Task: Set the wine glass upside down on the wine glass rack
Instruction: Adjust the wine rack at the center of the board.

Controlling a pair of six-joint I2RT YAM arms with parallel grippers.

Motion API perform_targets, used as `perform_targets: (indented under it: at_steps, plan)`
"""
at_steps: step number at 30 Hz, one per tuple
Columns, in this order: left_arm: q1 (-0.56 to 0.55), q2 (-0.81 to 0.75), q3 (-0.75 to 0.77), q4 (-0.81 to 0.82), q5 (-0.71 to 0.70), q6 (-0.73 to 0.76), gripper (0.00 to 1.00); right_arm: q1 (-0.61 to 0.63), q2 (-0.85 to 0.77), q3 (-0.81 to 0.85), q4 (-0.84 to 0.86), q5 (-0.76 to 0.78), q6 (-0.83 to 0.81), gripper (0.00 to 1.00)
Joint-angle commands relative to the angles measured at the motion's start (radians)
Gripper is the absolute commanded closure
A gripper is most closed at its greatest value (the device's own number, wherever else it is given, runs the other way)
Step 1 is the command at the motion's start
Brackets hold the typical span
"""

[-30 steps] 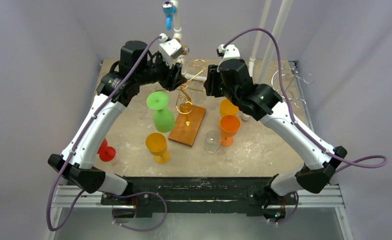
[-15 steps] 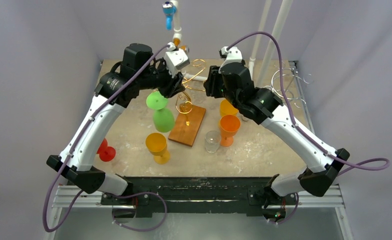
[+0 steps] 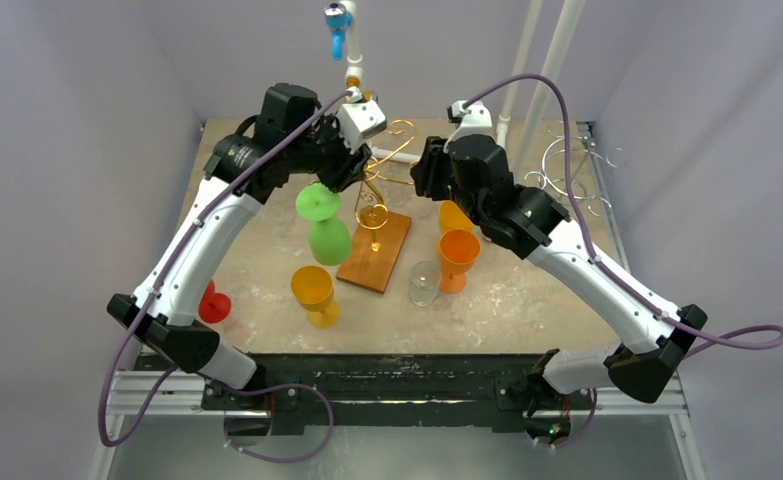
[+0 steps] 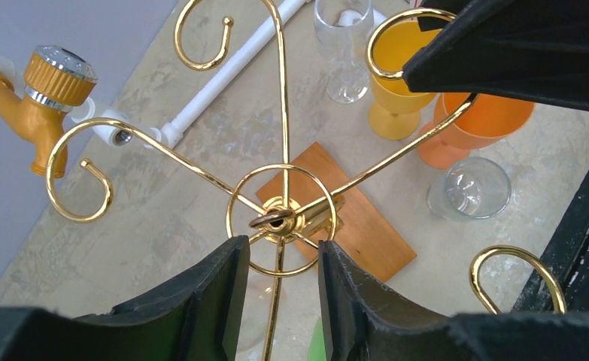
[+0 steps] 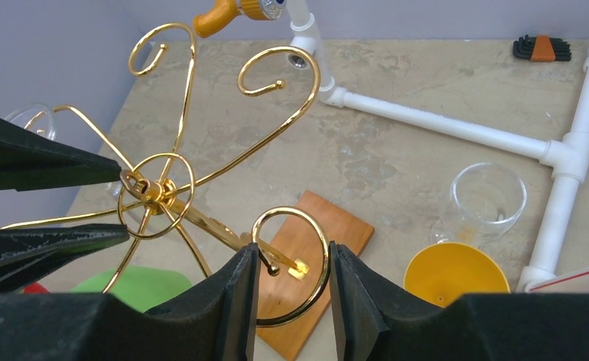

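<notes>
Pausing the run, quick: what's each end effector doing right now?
Left end effector: open, holding nothing, over the wine glass rack.
Right end effector: fingers flank a gold rack hook; cannot tell if clamped.

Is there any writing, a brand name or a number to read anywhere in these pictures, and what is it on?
No text in any view can be read.
Round label on a black joint of the left arm: pale lettering, too small to read.
The gold rack, its wooden base and the orange tap show no writing.
</notes>
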Motion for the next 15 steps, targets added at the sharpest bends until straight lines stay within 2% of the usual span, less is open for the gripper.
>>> perform_targets:
  at_steps: [1,6,10,15]
  plan:
    - [-0.002,0.032,0.121,-0.100,-0.090,0.060,0.60,0.005,0.035,-0.080,-0.091,-0.038,0.032,0.80]
    - [-0.001,0.044,0.185,-0.157,-0.101,0.101,0.67,0.005,0.027,-0.117,-0.075,-0.046,0.043,0.81]
    - [-0.002,0.063,0.237,-0.243,-0.089,0.126,0.67,0.005,0.022,-0.125,-0.073,-0.045,0.043,0.80]
    - [-0.001,0.058,0.188,-0.269,-0.112,0.138,0.64,0.004,0.016,-0.126,-0.070,-0.044,0.043,0.77]
